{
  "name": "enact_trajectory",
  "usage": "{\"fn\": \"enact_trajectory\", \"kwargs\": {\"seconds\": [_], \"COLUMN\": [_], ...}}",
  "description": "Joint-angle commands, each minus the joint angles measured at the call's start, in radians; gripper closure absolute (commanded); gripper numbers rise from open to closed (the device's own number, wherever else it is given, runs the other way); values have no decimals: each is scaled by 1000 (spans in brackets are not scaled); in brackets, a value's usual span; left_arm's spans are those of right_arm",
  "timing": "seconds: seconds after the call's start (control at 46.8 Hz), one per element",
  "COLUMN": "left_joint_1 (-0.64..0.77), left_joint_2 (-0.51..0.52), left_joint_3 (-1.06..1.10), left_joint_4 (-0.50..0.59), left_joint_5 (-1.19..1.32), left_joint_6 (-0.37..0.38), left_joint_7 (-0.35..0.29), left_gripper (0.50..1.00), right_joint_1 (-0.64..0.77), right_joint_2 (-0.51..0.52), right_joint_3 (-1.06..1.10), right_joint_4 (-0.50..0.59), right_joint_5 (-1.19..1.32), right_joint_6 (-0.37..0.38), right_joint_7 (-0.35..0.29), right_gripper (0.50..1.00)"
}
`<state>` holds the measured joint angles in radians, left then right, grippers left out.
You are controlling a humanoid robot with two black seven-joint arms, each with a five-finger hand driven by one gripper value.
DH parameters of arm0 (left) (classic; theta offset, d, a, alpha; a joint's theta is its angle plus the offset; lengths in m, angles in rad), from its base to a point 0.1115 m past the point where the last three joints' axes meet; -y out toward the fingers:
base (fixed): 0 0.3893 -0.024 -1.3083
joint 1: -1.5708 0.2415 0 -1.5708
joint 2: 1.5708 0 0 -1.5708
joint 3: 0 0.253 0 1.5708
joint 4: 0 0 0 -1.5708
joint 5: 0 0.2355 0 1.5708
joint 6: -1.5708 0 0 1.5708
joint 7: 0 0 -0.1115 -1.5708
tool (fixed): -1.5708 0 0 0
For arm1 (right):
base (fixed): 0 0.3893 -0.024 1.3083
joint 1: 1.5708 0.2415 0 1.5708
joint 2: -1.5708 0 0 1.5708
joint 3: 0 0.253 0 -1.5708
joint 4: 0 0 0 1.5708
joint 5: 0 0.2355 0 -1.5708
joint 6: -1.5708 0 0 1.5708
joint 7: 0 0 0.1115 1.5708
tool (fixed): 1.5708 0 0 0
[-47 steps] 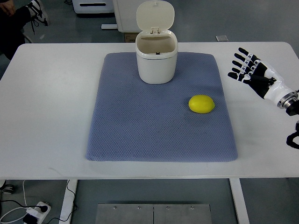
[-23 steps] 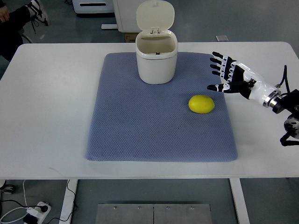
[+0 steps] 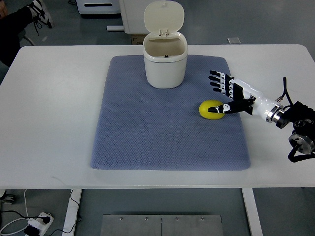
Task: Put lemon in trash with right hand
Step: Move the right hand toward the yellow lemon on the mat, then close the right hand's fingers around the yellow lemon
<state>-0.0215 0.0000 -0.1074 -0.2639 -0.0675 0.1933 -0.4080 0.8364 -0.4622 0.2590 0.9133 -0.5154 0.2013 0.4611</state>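
From the top view, the right hand (image 3: 227, 93) is seen spread and empty, its thumb over the near edge of the lemon (image 3: 210, 109), nothing gripped yet. The lemon lies on the blue mat (image 3: 147, 137), in front of and right of the open trash bin (image 3: 165, 61). The reach is judged under way; next, fingers must be closed round the fruit.

the mat (image 3: 162, 128) looks like blue-grey cloth with a rough, dimpled weave, lying on a smooth matt white table (image 3: 54, 123). the trash bin (image 3: 165, 61) looks like smooth cream plastic, the lemon (image 3: 210, 109) slightly glossy.
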Motion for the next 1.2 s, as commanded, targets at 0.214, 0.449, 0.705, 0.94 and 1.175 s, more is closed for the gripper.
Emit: {"fn": "enact_trajectory", "kwargs": {"seconds": [0.214,0.449,0.705,0.94,1.175], "left_joint_1": [0,0,0,0,0], "left_joint_2": [0,0,0,0,0], "left_joint_3": [0,0,0,0,0], "left_joint_4": [0,0,0,0,0], "left_joint_5": [0,0,0,0,0], "left_joint_6": [0,0,0,0,0], "left_joint_7": [0,0,0,0,0], "left_gripper": [500,500,500,500,500], "right_joint_1": [-2,-6,-11,-17,-28], "right_joint_2": [31,48,82,106,154], "right_joint_3": [-70,-110,-113,-136,-136], "right_joint_4": [-45,-56,-117,-152,-223], "right_joint_5": [2,2,2,5,5], "right_joint_6": [-26,-60,-62,-60,-60], "right_joint_7": [59,88,113,145,150], "right_gripper": [515,515,515,519,605]}}
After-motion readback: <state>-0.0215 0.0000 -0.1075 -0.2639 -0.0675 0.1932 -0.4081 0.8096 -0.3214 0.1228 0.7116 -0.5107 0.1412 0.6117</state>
